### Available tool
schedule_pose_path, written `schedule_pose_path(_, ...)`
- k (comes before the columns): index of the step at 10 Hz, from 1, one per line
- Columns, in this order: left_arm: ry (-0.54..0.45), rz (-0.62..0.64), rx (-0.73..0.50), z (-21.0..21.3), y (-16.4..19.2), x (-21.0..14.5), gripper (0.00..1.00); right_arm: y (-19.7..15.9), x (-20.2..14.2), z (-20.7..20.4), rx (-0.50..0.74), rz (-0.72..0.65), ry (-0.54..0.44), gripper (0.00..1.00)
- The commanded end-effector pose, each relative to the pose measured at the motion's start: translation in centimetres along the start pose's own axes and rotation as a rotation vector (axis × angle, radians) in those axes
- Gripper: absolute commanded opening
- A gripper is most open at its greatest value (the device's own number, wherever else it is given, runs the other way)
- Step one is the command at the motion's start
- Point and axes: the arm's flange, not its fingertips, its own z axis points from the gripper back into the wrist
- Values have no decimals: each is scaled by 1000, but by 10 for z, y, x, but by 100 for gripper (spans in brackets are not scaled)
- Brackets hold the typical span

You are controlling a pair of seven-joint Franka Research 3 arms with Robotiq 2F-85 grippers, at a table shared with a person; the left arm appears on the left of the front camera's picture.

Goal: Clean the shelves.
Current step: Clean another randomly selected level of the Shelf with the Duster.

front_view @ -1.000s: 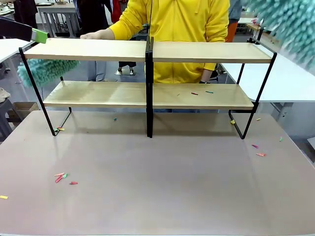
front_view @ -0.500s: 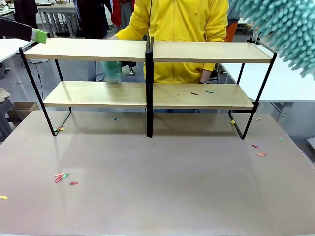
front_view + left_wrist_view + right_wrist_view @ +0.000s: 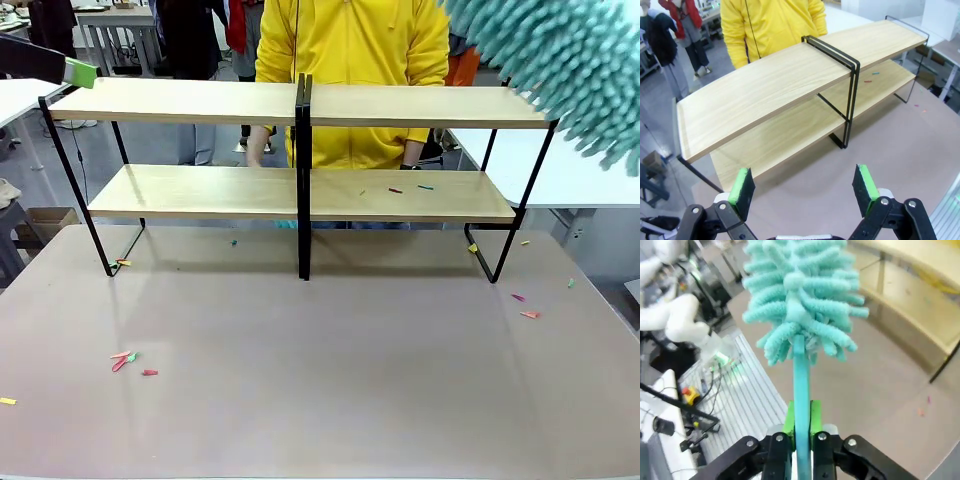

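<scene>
Right gripper point(image 3: 801, 417) clamps teal fluffy duster point(image 3: 805, 300); left gripper point(image 3: 804, 189) wide, empty. Risk: low sweep snags light wooden black-framed shelves point(image 3: 180, 100), shoving them.

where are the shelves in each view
Front: shelves span the far middle.
Left wrist: across the upper half.
Right wrist: top right corner, beyond the duster.
Shared landmark: pink scraps on the table by the shelves' right end.
</scene>
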Motion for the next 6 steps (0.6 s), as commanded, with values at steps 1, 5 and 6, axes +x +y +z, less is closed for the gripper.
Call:
schedule_pose_path(1,-5,7,4,-1,-1,-3,100,-4,10,-74,-17,-115,254,12)
schedule_pose_path(5,-5,7,4,-1,-1,-3,100,-15,-18,-125,-91,-141,800,12)
schedule_pose_path(6,-5,7,4,-1,-1,-3,100,-10,-7,-87,-91,-129,597,12)
